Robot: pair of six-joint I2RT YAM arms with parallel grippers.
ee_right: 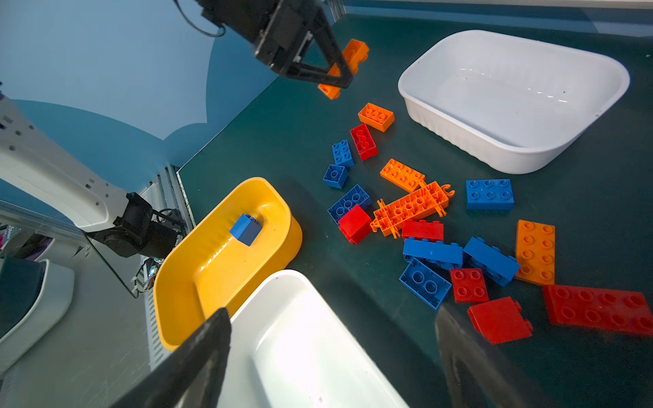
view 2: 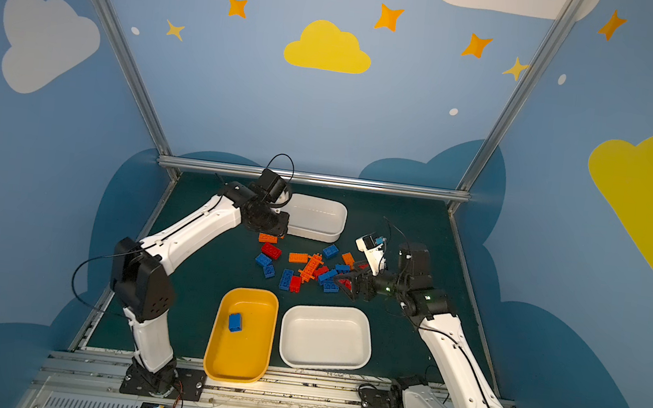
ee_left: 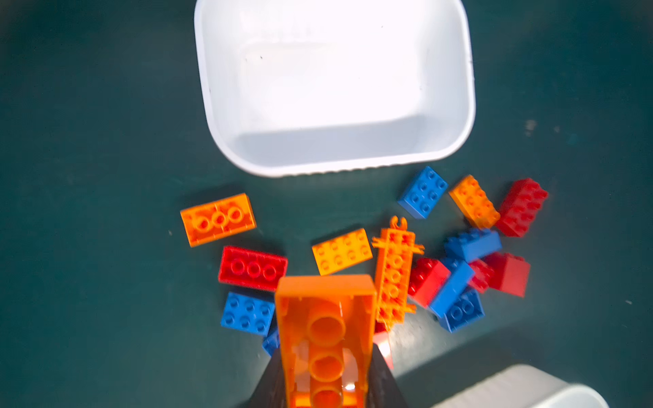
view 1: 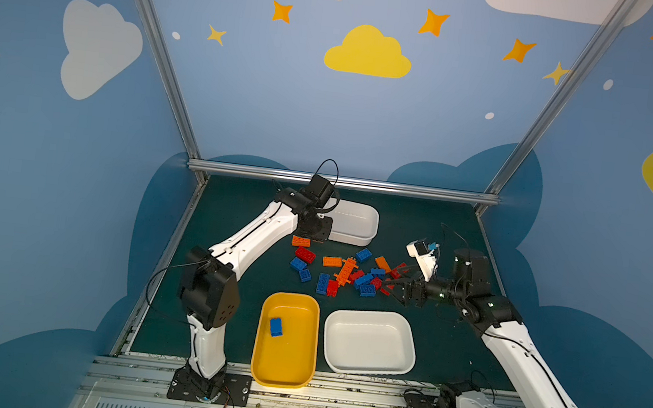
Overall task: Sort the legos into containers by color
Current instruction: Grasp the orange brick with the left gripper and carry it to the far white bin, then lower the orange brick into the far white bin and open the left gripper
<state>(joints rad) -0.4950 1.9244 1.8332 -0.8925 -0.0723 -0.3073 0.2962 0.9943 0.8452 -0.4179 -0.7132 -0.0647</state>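
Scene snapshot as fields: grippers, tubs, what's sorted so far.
left gripper: shut on orange brick, held above the mat near the deeper white tub
right gripper: open, empty, raised over the pile's edge
yellow tub: one blue brick
shallow white tub: empty
deeper white tub: empty
loose bricks: orange, blue, red mixed on green mat

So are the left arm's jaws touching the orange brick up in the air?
Touching. In the right wrist view the left gripper has its jaws clamped on the orange brick, holding it above the table.
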